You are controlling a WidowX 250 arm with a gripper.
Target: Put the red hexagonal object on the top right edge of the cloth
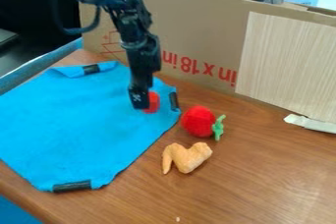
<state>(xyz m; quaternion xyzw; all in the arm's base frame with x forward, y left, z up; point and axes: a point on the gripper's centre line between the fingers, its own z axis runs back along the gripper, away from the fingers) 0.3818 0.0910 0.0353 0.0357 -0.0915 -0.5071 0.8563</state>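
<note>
The black gripper (140, 97) hangs low over the upper right part of the blue cloth (85, 115), near the cloth's right corner. Right beside its lower end, a red object (152, 102) shows, its left side hidden behind the gripper, so its full outline and whether it is held cannot be made out. It is within the cloth's area, just left of the black strip on the right edge; contact with the cloth is unclear.
A red plush strawberry (198, 121) with a green stem lies right of the cloth, and a tan chicken wing (186, 157) lies below it. Cardboard (197, 36) walls the table's back, with a pale wood-grain panel (289, 66). White scrap (311, 123) lies at right.
</note>
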